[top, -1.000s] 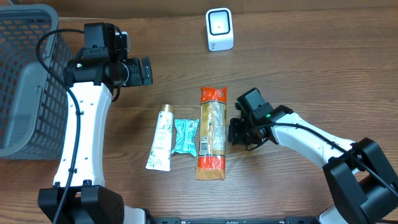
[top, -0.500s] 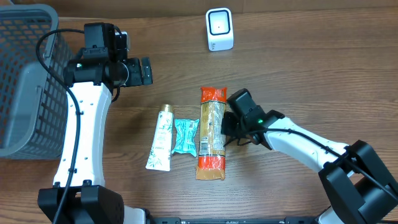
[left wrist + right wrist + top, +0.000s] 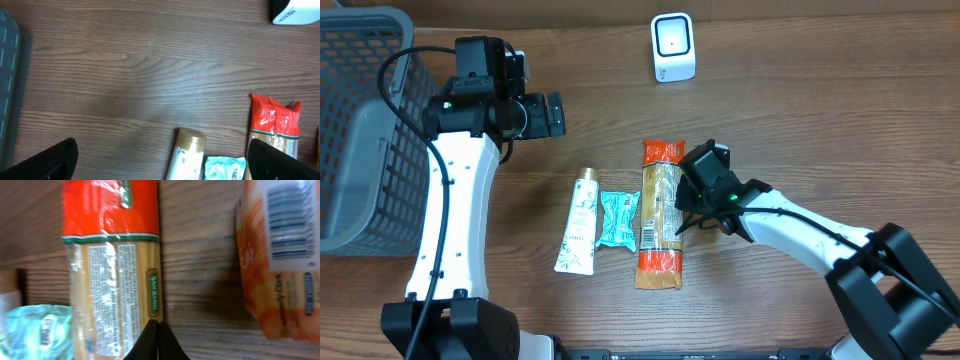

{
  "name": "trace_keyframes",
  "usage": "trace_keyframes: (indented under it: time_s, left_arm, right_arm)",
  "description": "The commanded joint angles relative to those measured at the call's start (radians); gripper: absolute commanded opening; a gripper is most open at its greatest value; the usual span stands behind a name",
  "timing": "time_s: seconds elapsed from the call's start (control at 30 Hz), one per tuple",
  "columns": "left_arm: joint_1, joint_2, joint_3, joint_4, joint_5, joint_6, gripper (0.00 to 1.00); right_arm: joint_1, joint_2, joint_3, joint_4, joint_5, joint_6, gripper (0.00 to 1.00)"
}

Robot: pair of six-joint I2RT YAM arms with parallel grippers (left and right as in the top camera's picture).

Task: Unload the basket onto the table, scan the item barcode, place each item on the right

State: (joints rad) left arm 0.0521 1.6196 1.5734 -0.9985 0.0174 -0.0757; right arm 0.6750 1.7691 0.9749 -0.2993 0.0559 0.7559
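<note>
Two arms work over a wooden table (image 3: pixel 820 100). At its left edge stands a grey mesh basket (image 3: pixel 360 110). Just beside it the left arm rises from the near edge in a long white link, bends beside the basket and turns its wrist to the right. The left gripper (image 3: pixel 556 114) points mostly down at the table, well apart from the goods. Its jaws are spread wide with nothing held, and the wrist view shows wood, a tube's gold cap and a teal sachet between the two fingers (image 3: pixel 47 160).

Near the middle of the table three things lie side by side, each lengthwise from far to near. They are a white tube (image 3: pixel 577 235) with a gold cap, a small teal sachet (image 3: pixel 618 218) close against it, and a long pasta packet (image 3: pixel 660 212) with red ends. Beyond the packet, by the far edge, stands the white barcode scanner (image 3: pixel 673 47).

The right gripper (image 3: pixel 158 330) is clenched, its fingertips pressed into one point with nothing held. It sits low at the packet's right long edge, about midway along; whether it touches the wrap I cannot tell. To its right the right wrist view shows an orange packet (image 3: pixel 277 260) lying barcode upward, which the gripper hides from overhead. The right arm reaches in from the near right corner, its white link slanting toward the far left up to the wrist.
</note>
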Motion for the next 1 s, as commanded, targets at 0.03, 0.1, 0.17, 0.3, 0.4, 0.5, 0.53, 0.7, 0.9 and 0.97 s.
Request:
trace_keyframes:
  time_s: [0.03,0.1,0.17,0.3,0.4,0.5,0.53,0.7,0.9,0.97]
  left_arm:
    - [-0.008,-0.005,0.011,0.004,-0.006,-0.014,1.0]
    - [-0.007,-0.005,0.011,0.004,-0.006,-0.014,1.0]
    - [-0.006,-0.005,0.011,0.004,-0.006,-0.014,1.0]
    - [-0.006,-0.005,0.011,0.004,-0.006,-0.014,1.0]
    - [-0.007,-0.005,0.011,0.004,-0.006,-0.014,1.0]
    - [-0.006,-0.005,0.011,0.004,-0.006,-0.014,1.0]
    - [-0.006,-0.005,0.011,0.004,-0.006,-0.014,1.0]
    - [-0.006,-0.005,0.011,0.004,-0.006,-0.014,1.0]
    - [-0.006,-0.005,0.011,0.004,-0.006,-0.014,0.99]
    - [-0.006,-0.005,0.011,0.004,-0.006,-0.014,1.0]
  right_arm:
    - [0.024,0.027,0.016,0.006,0.0,0.005,0.04]
    - [0.035,0.027,0.016,0.01,-0.006,0.003,0.04]
    - [0.048,0.027,0.016,0.018,-0.034,0.003,0.04]
    - [0.09,0.027,0.016,0.05,-0.088,-0.002,0.04]
    - [0.122,0.027,0.016,0.079,-0.086,-0.04,0.04]
    - [0.134,0.027,0.02,0.093,-0.084,-0.058,0.04]
    - [0.134,0.027,0.028,0.092,-0.084,-0.077,0.04]
    - [0.086,-0.013,0.127,-0.005,-0.084,-0.193,0.04]
    - [-0.012,-0.149,0.267,-0.175,-0.084,-0.273,0.04]
    - [-0.065,-0.182,0.291,-0.235,-0.084,-0.271,0.04]
